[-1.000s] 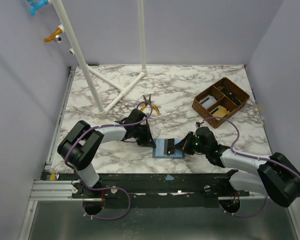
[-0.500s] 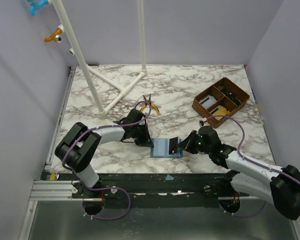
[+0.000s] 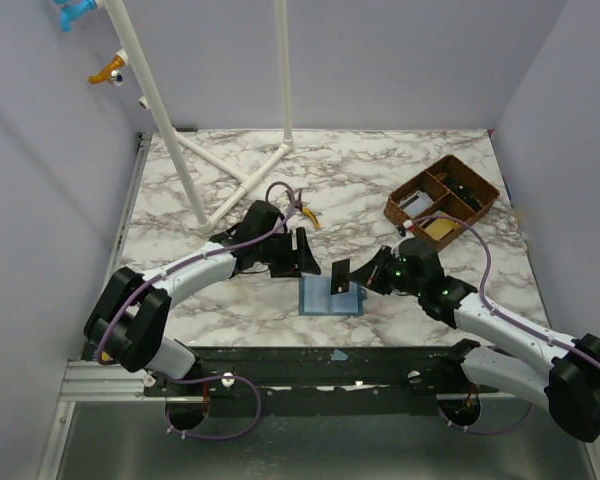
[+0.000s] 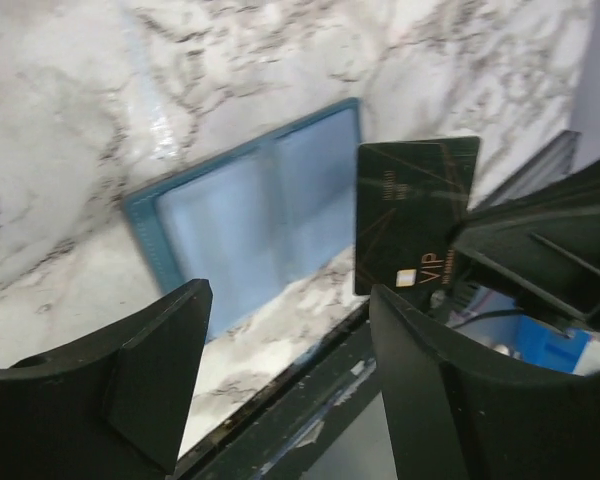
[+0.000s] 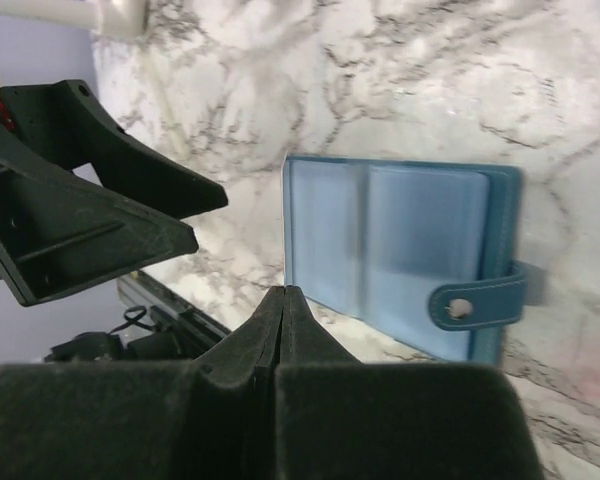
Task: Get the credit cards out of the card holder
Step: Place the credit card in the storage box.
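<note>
The blue card holder (image 3: 329,297) lies open and flat near the table's front edge, its pale blue inside up (image 4: 248,215) (image 5: 398,255). My right gripper (image 3: 352,279) (image 5: 285,293) is shut on a black credit card (image 3: 339,272) and holds it upright, just above the holder's right part. The left wrist view shows the card (image 4: 414,213) with gold VIP lettering, clear of the holder. My left gripper (image 3: 305,255) (image 4: 290,335) is open with nothing between its fingers. It hovers just behind the holder's left part, close to the card.
A brown compartment tray (image 3: 408,227) with several items stands at the back right. Yellow-handled pliers (image 3: 302,213) lie behind the left arm, and a white pipe frame (image 3: 230,190) stands at the back left. The black table rail (image 4: 310,410) runs just in front of the holder.
My left gripper has opened and lifted off the holder. The right gripper has pulled the black card up and clear of the holder.
</note>
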You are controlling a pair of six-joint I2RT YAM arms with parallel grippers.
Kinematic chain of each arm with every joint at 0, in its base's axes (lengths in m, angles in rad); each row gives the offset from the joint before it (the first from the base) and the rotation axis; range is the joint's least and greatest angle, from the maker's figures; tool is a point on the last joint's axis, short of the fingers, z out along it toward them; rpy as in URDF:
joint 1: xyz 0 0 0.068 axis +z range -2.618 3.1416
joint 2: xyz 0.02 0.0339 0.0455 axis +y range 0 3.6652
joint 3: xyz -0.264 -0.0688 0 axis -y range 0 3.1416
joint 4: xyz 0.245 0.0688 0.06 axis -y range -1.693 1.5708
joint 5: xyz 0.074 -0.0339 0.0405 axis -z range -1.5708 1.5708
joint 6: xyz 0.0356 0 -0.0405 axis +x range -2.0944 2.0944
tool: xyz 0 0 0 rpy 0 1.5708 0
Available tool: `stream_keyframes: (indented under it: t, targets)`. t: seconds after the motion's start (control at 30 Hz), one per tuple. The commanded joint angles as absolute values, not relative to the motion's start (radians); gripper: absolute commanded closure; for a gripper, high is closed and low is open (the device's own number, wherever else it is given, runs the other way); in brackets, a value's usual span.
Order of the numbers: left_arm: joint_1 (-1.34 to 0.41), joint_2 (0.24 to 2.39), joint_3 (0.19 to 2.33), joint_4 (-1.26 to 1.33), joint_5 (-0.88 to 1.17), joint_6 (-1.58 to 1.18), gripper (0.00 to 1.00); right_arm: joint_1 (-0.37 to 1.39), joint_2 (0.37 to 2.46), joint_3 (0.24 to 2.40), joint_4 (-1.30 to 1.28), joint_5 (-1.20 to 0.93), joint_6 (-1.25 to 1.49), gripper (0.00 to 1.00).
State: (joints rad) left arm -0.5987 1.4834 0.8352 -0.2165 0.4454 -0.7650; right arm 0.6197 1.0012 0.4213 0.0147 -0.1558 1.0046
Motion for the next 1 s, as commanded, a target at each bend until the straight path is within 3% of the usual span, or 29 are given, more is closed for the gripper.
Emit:
stream_keyframes:
  t: [0.0, 0.27, 0.37, 0.67, 0.97]
  targets:
    - [-0.574, 1.411, 0.822, -0.099, 0.607, -0.808, 0.32, 0.615, 0.986, 0.497, 0.010, -0.227, 1.017, 0.99]
    - [-0.532, 1.328, 0.755, 0.112, 0.777, -0.944, 0.31, 0.615, 1.006, 0.549, 0.114, -0.354, 1.088, 0.99]
    - [-0.520, 1.316, 0.733, 0.181, 0.817, -0.994, 0.35, 0.615, 1.016, 0.552, 0.154, -0.386, 1.113, 0.99]
    - [-0.512, 1.316, 0.655, 0.385, 0.886, -1.141, 0.68, 0.615, 1.020, 0.560, 0.183, -0.416, 1.136, 0.99]
    - [-0.511, 1.318, 0.634, 0.492, 0.914, -1.226, 0.90, 0.614, 1.015, 0.542, 0.189, -0.413, 1.137, 0.99]
